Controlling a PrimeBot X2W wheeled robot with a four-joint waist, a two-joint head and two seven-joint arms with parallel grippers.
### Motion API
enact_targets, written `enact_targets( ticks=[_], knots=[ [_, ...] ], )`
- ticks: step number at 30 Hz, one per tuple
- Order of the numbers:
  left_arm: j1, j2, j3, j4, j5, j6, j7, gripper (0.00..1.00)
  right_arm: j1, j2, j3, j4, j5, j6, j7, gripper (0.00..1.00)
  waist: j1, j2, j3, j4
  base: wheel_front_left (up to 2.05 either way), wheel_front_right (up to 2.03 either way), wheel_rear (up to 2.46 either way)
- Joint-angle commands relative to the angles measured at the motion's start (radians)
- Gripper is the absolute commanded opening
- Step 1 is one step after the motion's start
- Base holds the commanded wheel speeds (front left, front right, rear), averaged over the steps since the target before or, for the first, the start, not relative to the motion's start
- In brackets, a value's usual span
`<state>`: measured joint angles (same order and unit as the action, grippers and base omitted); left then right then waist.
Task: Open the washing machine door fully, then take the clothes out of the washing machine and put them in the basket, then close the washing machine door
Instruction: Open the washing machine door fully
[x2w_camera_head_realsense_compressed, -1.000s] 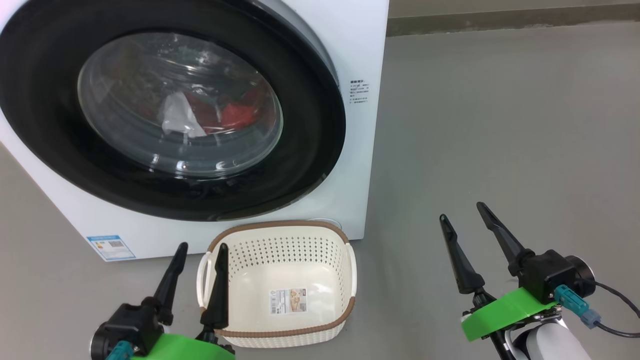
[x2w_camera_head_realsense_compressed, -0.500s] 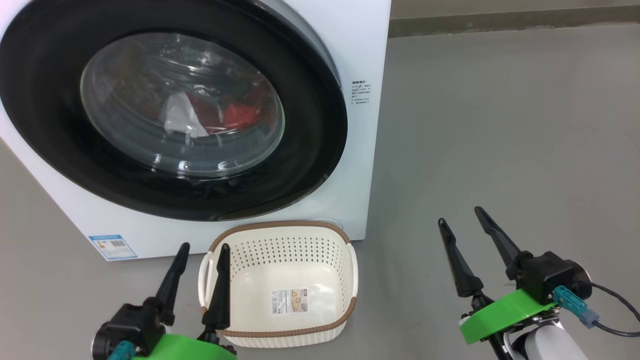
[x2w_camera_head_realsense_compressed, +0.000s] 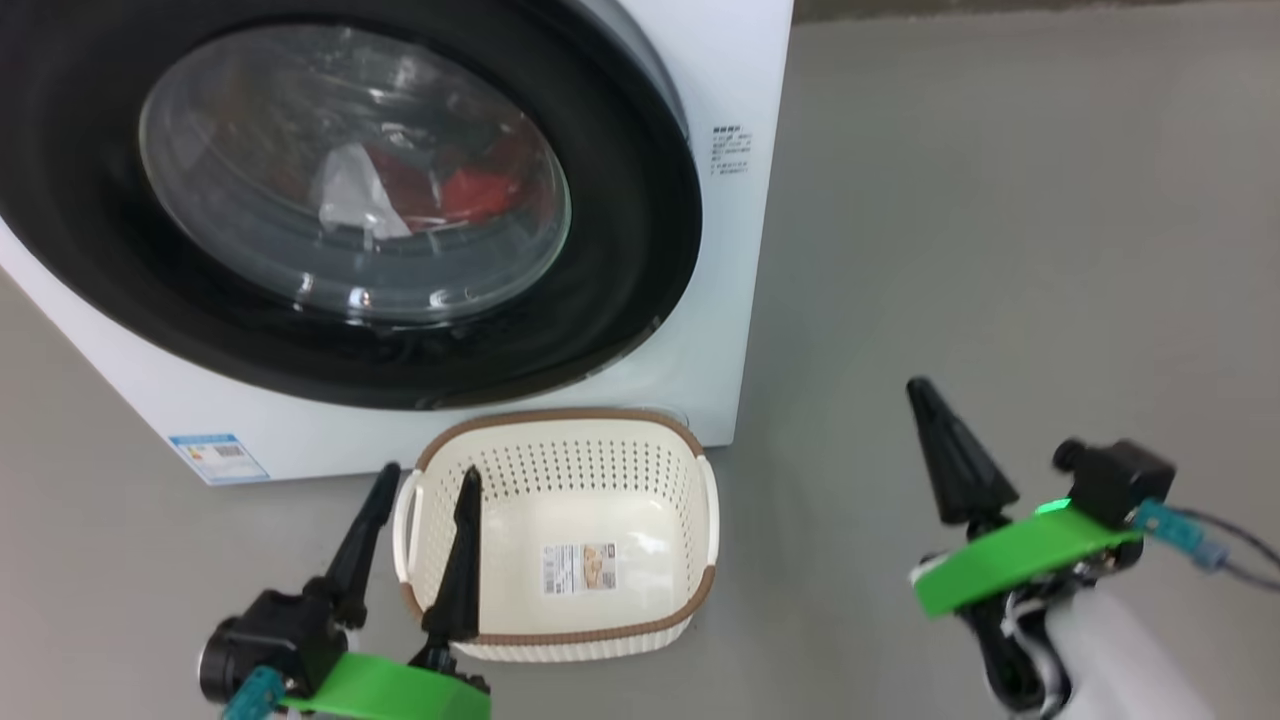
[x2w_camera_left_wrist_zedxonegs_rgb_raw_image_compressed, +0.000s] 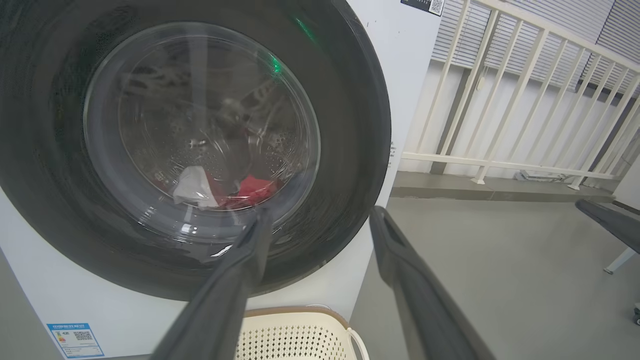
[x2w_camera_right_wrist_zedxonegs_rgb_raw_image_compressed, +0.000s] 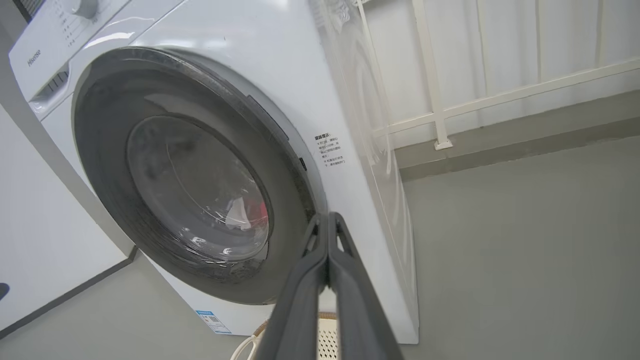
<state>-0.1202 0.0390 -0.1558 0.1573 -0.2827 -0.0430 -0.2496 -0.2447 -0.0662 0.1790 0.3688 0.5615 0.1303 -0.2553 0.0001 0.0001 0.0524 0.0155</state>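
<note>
Head cam looks steeply down at the big round black-rimmed glass door (x2w_camera_head_realsense_compressed: 632, 230) and the cream perforated plastic basket (x2w_camera_head_realsense_compressed: 580, 470) below it. Both wrist cams look roughly level at that same door (right one's further back, more side-on).

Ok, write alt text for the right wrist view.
The shut, empty right pincer points toward the slightly open washing machine door, with red and white clothes visible through its glass. The basket peeks out below, on a grey floor.

Grey floor (x2w_camera_head_realsense_compressed: 1000, 220) here, smooth and plain. On it stands the white washing machine (x2w_camera_head_realsense_compressed: 715, 340), and the basket (x2w_camera_head_realsense_compressed: 560, 470) sits just in front, upright.
</note>
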Motion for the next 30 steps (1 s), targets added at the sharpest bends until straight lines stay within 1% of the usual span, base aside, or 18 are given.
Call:
enact_targets(
  ticks=[1,7,11,13,16,20,22,23,30],
  knots=[
    [-0.05,0.011,0.028,-0.037,-0.004,0.009,-0.012,1.0,-0.056,-0.013,0.023,-0.02,0.026,0.0,-0.006,0.0,0.0,-0.0001,0.026,0.006,0.0,0.0,0.0],
    [-0.076,0.011,0.019,-0.081,-0.025,0.015,-0.012,1.0,-0.158,-0.047,0.045,0.006,0.283,0.0,-0.006,0.0,0.0,-0.0001,0.091,0.026,0.0,0.0,0.0],
    [-0.09,0.011,0.021,-0.102,-0.028,0.018,-0.012,1.0,-0.234,-0.081,0.065,0.013,0.457,0.0,-0.006,0.0,0.0,-0.0001,0.136,0.038,0.0,0.0,0.0],
    [-0.099,0.011,0.018,-0.109,-0.029,0.021,-0.012,1.0,-0.274,-0.096,0.078,0.014,0.553,0.0,0.012,0.0,0.0,-0.0001,0.16,0.044,0.0,0.0,0.0],
    [-0.113,0.011,0.009,-0.109,-0.035,0.025,-0.012,1.0,-0.329,-0.124,0.095,0.003,0.678,0.0,0.057,0.0,0.0,-0.0001,0.197,0.054,0.0,0.0,0.0],
    [-0.142,0.011,-0.002,-0.115,-0.045,0.03,-0.012,1.0,-0.388,-0.153,0.103,0.004,0.813,0.0,0.123,0.0,0.0,-0.0001,0.248,0.069,0.0,0.0,0.0],
    [-0.156,0.011,-0.007,-0.119,-0.046,0.034,-0.012,1.0,-0.417,-0.162,0.102,0.008,0.875,0.0,0.169,0.0,0.0,-0.0001,0.272,0.077,0.0,0.0,0.0],
    [-0.169,0.011,-0.013,-0.121,-0.045,0.037,-0.012,1.0,-0.442,-0.168,0.1,0.014,0.935,0.0,0.223,0.0,0.0,-0.0001,0.295,0.083,0.0,0.0,0.0],
    [-0.196,0.011,-0.025,-0.126,-0.048,0.045,-0.012,1.0,-0.522,-0.177,0.077,0.035,1.075,0.0,0.398,0.0,0.0,-0.0001,0.349,0.097,0.0,0.0,0.0]
  ],
)
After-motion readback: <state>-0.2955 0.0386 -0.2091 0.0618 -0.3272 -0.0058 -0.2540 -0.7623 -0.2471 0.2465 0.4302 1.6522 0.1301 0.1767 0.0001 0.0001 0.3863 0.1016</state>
